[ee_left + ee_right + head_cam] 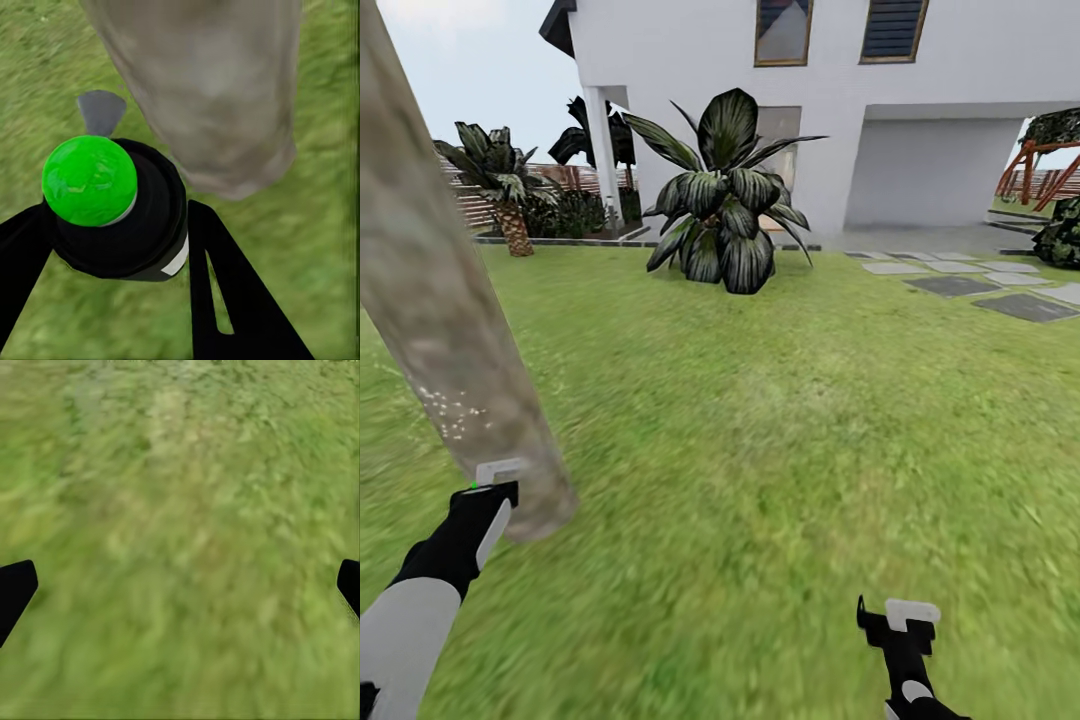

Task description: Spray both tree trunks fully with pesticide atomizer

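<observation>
A thick mottled grey-tan tree trunk (435,300) leans across the left of the head view, its foot in the grass. Tiny white pesticide specks (452,410) dot its lower bark. My left gripper (490,500) is shut on the pesticide atomizer (124,217), a black bottle with a round green cap (88,180) and a grey nozzle (100,112). The nozzle sits right beside the tree trunk (210,82) near its base. My right gripper (895,625) hangs open low at the right over bare grass (180,540), its fingertips (15,589) far apart.
A big dark leafy bush (725,205) stands ahead in front of a white house (920,110). A short palm (505,190) and a slat fence (560,180) are at the back left. Grey stepping stones (985,285) lie at the right. Open lawn (780,430) spreads between.
</observation>
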Tool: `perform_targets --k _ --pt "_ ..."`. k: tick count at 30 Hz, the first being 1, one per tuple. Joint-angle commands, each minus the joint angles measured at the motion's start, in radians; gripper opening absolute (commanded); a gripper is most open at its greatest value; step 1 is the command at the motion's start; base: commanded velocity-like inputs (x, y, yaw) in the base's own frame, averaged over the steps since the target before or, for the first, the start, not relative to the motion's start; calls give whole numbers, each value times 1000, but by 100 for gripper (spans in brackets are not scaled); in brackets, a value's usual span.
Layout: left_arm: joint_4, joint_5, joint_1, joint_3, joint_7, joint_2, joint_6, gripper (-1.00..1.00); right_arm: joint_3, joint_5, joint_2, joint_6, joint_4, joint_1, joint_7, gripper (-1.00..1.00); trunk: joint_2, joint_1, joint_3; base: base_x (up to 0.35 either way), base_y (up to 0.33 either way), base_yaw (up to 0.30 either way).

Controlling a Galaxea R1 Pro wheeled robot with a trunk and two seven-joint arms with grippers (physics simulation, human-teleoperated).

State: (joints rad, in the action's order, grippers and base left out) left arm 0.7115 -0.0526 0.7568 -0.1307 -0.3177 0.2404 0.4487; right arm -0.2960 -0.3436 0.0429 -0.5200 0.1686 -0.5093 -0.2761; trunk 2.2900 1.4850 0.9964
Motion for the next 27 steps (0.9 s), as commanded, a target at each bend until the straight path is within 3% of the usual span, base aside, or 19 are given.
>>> perform_targets --k 1,7,10,16,19,27 --pt "-5 2 0 -1 0 1 0 -100 0 0 0 0 0 0 0 100 0 0 0 243 -186 0" --pt "-110 5 0 -2 0 6 -47 -100 0 0 0 0 0 0 0 100 0 0 0 244 -185 151" --pt "-230 -4 -1 -1 0 1 -182 -100 0 -1 -2 0 -1 0 0 100 0 0 0 284 -141 222" --pt "-240 -4 -1 -1 8 -3 -196 -100 0 -1 -4 -1 -30 0 0 100 0 0 0 307 -98 44" --pt "-239 -2 -1 -1 9 -19 -197 -100 0 -1 -5 -2 -32 0 0 100 0 0 0 304 -106 236" --pt "-237 -3 -1 -1 0 -23 -196 -100 0 -2 -5 -1 -34 0 0 100 0 0 0 153 -187 275"
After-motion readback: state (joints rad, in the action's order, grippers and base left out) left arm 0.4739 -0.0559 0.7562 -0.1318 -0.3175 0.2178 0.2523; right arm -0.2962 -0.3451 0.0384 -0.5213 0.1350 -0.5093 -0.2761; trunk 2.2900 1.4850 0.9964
